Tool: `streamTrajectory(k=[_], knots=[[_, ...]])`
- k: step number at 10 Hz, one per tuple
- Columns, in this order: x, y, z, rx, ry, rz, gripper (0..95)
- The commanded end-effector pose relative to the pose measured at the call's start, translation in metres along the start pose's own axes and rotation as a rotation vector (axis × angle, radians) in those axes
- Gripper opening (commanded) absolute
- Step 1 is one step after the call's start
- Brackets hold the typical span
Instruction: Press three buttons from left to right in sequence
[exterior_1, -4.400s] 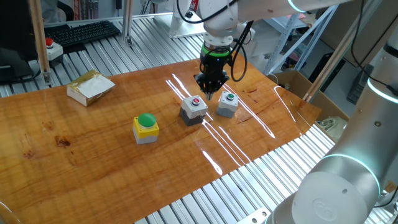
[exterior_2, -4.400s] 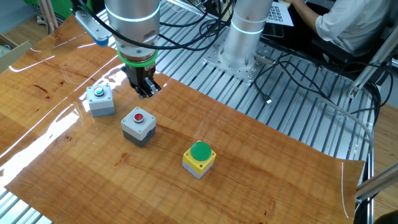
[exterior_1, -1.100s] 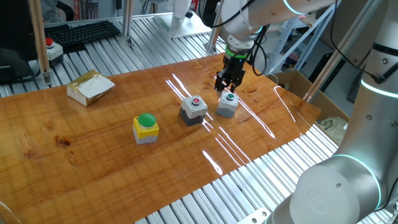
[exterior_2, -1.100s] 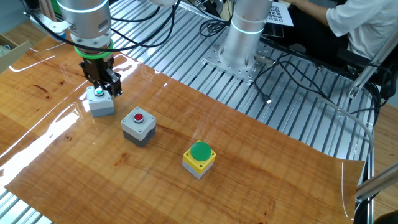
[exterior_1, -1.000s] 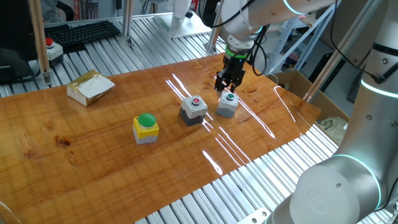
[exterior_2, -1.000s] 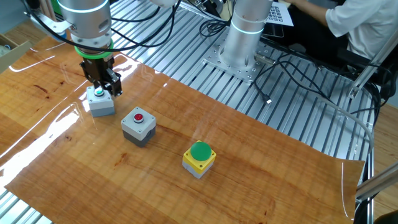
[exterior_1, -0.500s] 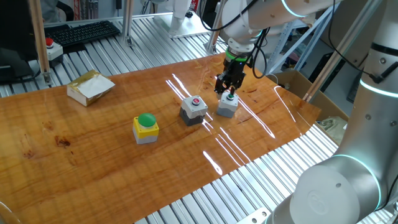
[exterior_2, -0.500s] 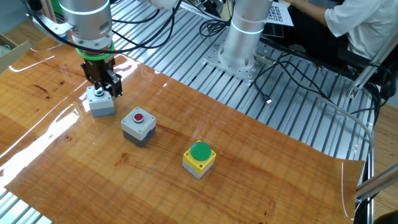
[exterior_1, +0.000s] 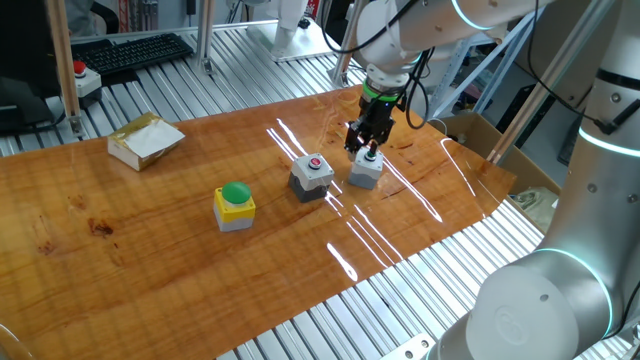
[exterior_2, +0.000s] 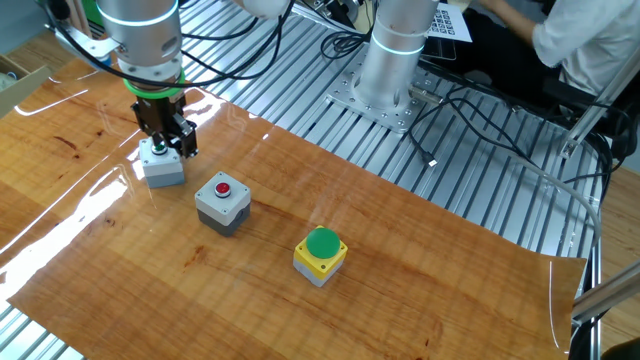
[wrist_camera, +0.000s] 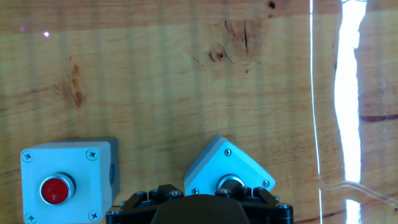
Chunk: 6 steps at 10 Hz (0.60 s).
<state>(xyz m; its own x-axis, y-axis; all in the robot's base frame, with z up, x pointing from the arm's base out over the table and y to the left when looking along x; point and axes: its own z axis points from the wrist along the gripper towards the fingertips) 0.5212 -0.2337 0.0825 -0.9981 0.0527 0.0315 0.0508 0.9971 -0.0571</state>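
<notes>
Over the last few seconds your arm has swung from behind the middle unit to the rightmost one, the grey box with the small green button (exterior_1: 365, 168), and the black two-finger gripper (exterior_1: 362, 143) has come down. It now sits directly over that button, touching it or just above; you cannot tell which from these views. I judge this to be the third and last press, either being made or being let go, so the sequence looks nearly done.

The fingers are parted.

Count three task units in a row across the glossy wooden table (exterior_1: 150, 240). You have one yellow-topped box with a big green dome (exterior_1: 234, 205) at the left, one grey box with a small red button (exterior_1: 311, 177) in the middle, and the green-button box just beside it.

Further out lies one open cardboard box (exterior_1: 146, 140). Off the table stands one red mushroom button on a pale box (exterior_1: 82, 80).
</notes>
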Motion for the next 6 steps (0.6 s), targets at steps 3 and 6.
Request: streamTrajectory(k=[3, 6], knots=[[0.001, -0.0003, 0.0033, -0.001, -0.005, -0.001, 57.0], [0.0007, -0.0001, 0.0048, -0.003, -0.005, -0.002, 57.0]])
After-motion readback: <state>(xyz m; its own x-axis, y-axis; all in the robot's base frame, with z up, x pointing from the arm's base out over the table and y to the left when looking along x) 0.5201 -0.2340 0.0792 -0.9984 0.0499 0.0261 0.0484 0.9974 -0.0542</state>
